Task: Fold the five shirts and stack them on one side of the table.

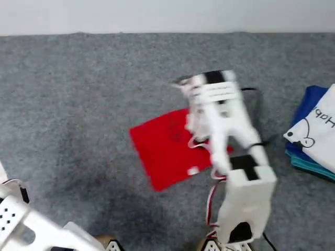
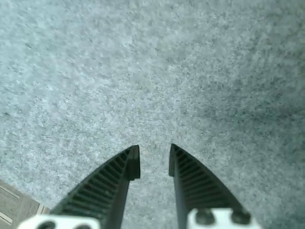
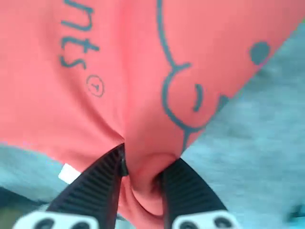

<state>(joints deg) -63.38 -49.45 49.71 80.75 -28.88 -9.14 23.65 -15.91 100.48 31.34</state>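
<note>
- While right arm [image 1: 230, 141] leans over it, red shirt [image 1: 162, 151] lies folded, middle of bench [image 1: 78, 94]; folded shirt stack [image 1: 314, 136] at edge.
- left end effector [image 2: 154, 157] narrowly open, empty, over grey bench.
- right end effector [image 3: 145, 164] pinches printed red shirt fold.

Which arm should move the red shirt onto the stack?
Right. Its claw is shut on the red shirt, and the stack lies on that arm's side. The left claw is open over carpet.
</note>
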